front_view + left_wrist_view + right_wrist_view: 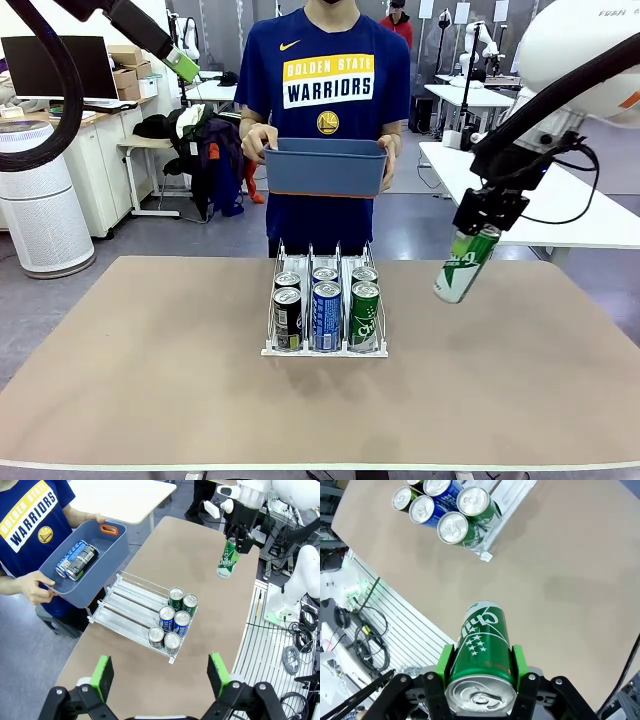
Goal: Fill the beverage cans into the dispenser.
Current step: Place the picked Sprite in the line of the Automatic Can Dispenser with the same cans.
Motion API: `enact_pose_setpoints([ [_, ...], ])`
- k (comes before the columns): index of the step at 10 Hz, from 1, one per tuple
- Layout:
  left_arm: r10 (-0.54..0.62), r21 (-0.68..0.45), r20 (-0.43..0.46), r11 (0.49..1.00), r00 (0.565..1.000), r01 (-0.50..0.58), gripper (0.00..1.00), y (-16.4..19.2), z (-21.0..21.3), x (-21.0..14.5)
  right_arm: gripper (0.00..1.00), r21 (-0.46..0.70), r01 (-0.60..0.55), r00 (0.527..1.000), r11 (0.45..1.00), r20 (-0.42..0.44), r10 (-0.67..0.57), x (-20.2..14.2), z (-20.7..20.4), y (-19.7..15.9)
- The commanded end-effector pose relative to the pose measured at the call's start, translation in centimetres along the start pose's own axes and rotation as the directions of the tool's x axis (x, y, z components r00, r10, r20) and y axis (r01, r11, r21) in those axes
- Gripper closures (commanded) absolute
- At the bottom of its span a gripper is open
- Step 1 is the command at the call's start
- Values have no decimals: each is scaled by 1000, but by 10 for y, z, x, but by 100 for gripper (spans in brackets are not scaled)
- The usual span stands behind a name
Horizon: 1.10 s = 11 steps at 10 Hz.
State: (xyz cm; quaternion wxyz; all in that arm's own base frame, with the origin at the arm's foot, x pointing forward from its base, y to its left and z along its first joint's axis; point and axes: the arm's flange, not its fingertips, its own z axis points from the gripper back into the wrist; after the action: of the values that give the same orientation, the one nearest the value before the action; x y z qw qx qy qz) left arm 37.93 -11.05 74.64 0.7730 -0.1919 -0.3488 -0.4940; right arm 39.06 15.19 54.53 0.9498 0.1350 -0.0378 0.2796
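Six cans [326, 300] stand in the dispenser [300, 352] at centre frame; my right gripper [478, 232], at right, grips a tilted green can [465, 265] that could clip the standing ones going in; my left gripper [160, 675] gapes wide, empty

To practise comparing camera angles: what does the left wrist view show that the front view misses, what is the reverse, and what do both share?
Left wrist view: the inside of the blue-grey bin, where a blue can and a dark can lie, plus the open left tool. Front view: the bin's closed outer wall and the labels of the front three cans head-on. Both: the dispenser filled two deep in each lane, and the right tool clamped on a tilted green can beside it.
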Motion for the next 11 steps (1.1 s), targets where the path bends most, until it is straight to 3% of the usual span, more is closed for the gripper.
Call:
enact_pose_setpoints([
  [1,6,0,-9,1000,1000,-6,0,-1,1,-2,42,-99,59,993,993,106,-48,0,-20,32],
  [2,6,0,-9,1000,1000,-6,0,-1,1,-2,42,-141,71,991,988,120,-54,0,-33,44],
  [4,6,0,-9,1000,1000,-6,0,-1,1,-2,42,-190,90,972,978,232,-45,-1,-50,57],
  [5,6,0,-9,1000,1000,-6,0,-1,1,-2,42,-209,-34,964,977,251,88,-12,-56,64],
  [7,6,0,-9,1000,1000,-6,0,-1,1,-2,42,-185,-138,954,973,239,181,-6,-48,53],
  [8,6,0,-9,1000,1000,-6,0,-1,1,-2,42,-186,-15,973,982,223,57,-4,-57,68],
  [11,6,0,-9,1000,1000,-6,0,-1,1,-2,42,-183,-57,971,981,220,97,-6,-58,65],
])
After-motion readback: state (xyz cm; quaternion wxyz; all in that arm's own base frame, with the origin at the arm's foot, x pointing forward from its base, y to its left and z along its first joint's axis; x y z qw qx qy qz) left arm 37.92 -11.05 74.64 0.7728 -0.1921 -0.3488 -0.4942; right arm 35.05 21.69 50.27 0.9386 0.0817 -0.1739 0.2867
